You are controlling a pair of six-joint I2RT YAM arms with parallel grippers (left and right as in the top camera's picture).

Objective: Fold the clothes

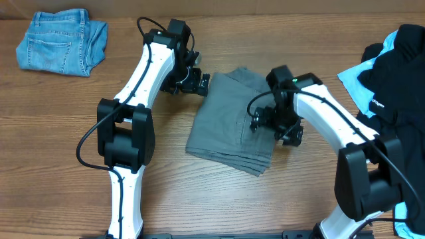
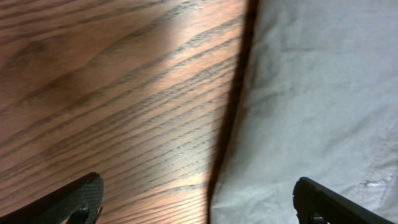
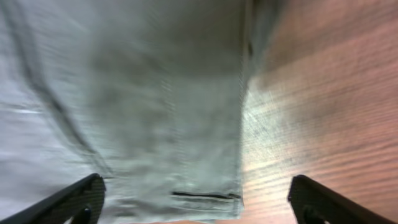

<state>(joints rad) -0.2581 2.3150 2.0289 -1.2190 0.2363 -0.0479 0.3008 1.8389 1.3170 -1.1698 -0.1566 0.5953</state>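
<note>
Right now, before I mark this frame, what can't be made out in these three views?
1. Overhead: the black and light-blue clothes run off the right edge, so the number of pieces is unclear.
2. Overhead: the right arm covers part of the grey shorts.
3. Right wrist: blur smears the shorts' seams.
4. Left wrist: the bottom edge cuts off the fingers, so only the tips show.
</note>
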